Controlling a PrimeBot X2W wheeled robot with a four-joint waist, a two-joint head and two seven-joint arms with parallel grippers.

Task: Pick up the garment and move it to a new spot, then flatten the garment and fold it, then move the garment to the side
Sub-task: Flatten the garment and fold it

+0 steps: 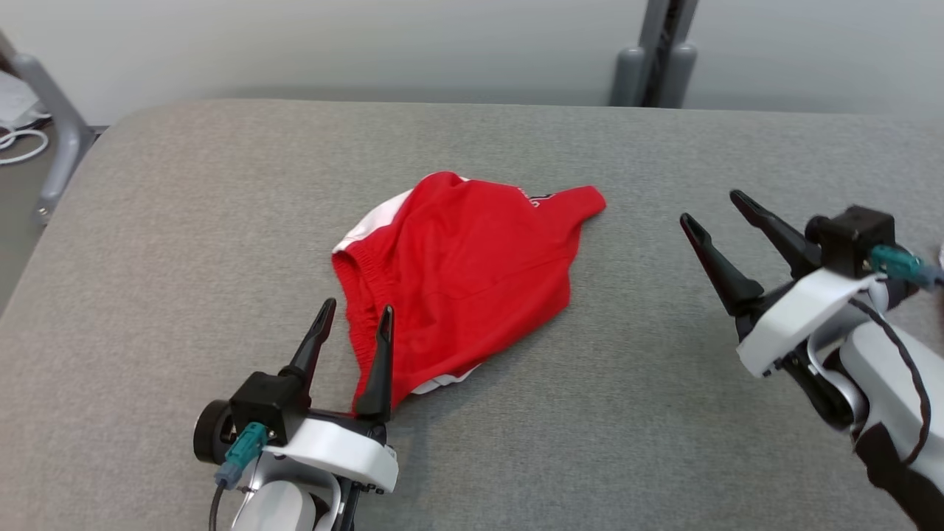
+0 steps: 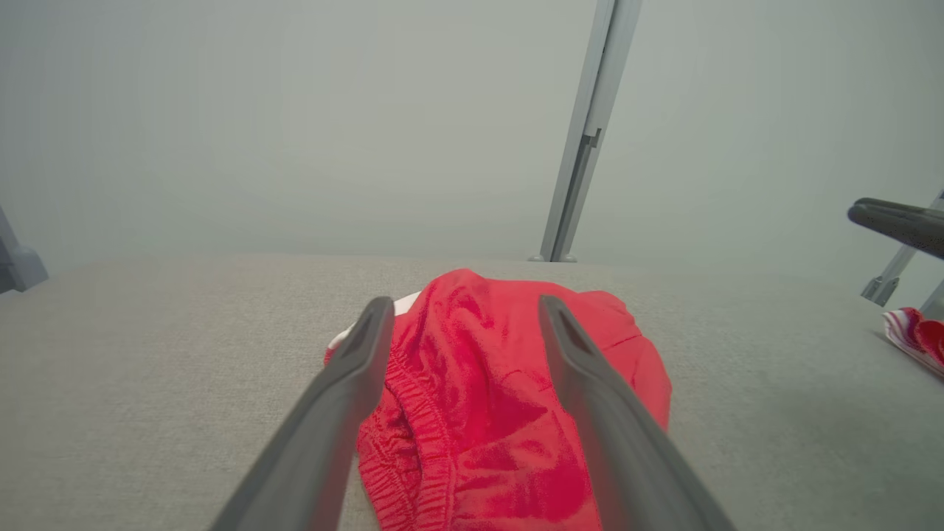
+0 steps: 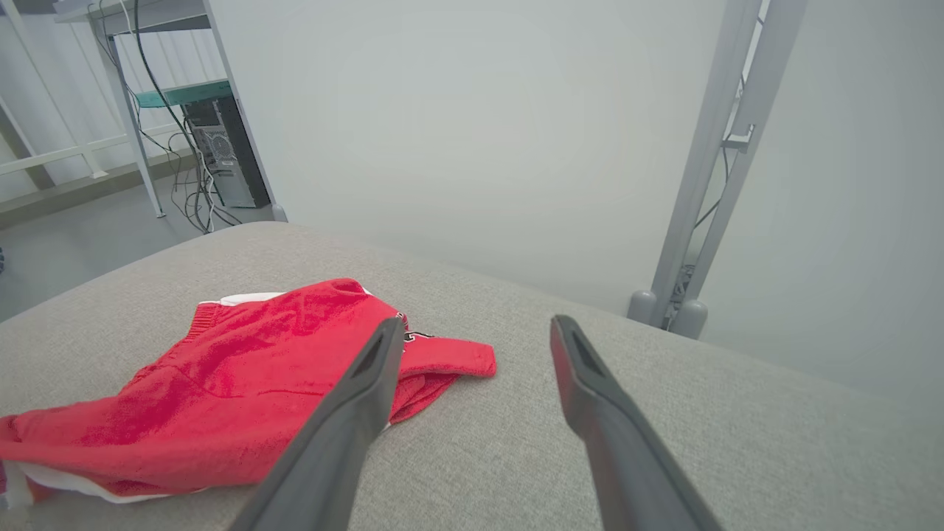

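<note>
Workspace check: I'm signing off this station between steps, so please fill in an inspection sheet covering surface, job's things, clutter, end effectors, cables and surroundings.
Surface: grey padded table, no stains seen.
Job's things: garment, a red shorts-like piece with white edge, crumpled mid-table.
Clutter: a red-and-white striped edge at the left wrist view's right border; rest cut off.
End effectors: left end effector open, over the garment's near edge, contact unclear; right end effector open, holding nothing, apart from it.
Cables: black wrist cable; floor cables beside computer tower.
Surroundings: pale wall, grey post.
</note>
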